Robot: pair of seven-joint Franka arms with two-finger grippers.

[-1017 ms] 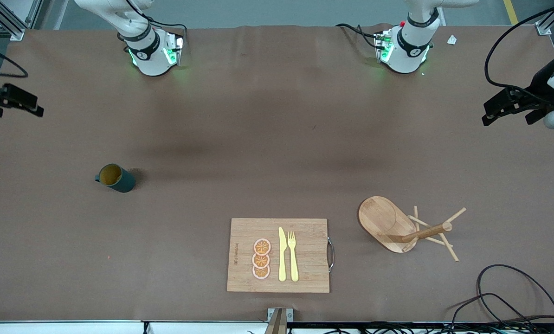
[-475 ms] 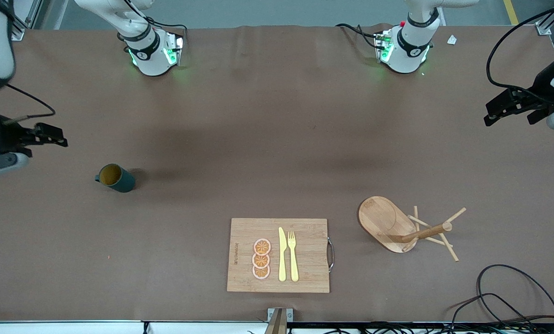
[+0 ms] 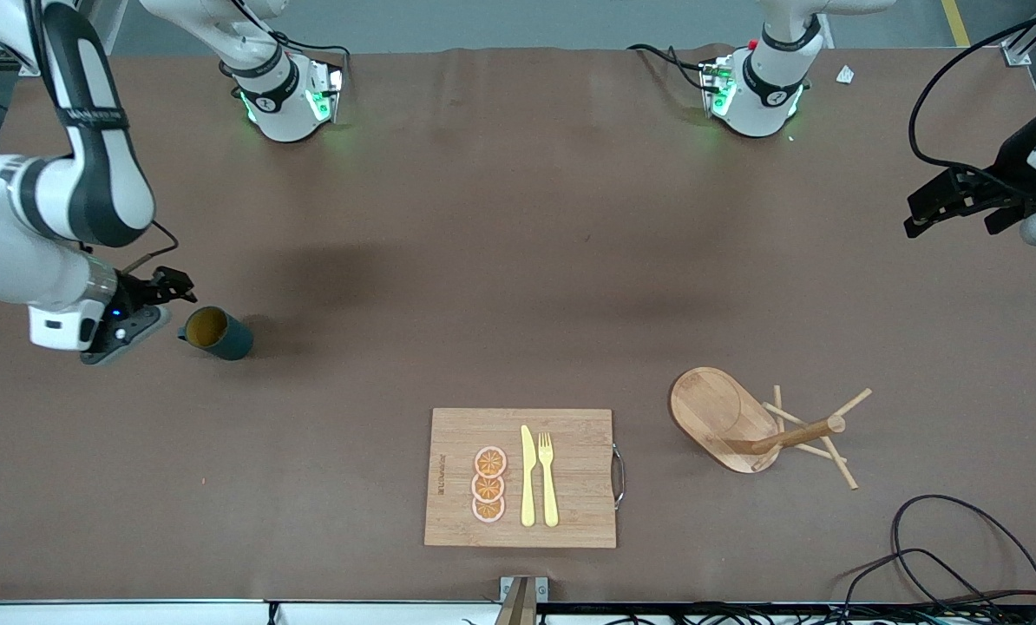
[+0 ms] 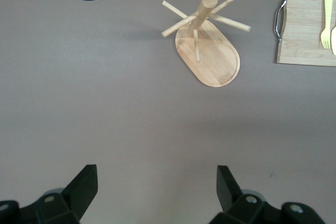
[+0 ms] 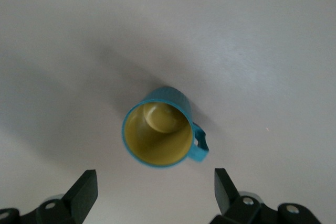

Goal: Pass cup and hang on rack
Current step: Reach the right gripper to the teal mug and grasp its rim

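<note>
Teal outside and mustard inside, the cup point(image 3: 216, 333) is standing upright on the table toward my right arm's end, well apart from the rack point(image 3: 759, 425). A second ago my right gripper point(image 3: 169, 285) was off at the table's edge; now it is hanging just beside the cup, fingers spread and empty, so pickup looks next. My left gripper point(image 3: 926, 210) is waiting, spread and empty too. Writing on the cutting board point(image 3: 520, 477) is too small to read.

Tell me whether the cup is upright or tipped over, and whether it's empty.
Upright and empty. The cup stands on its base on the table, mouth up; the right wrist view looks straight into its bare yellow inside.
</note>
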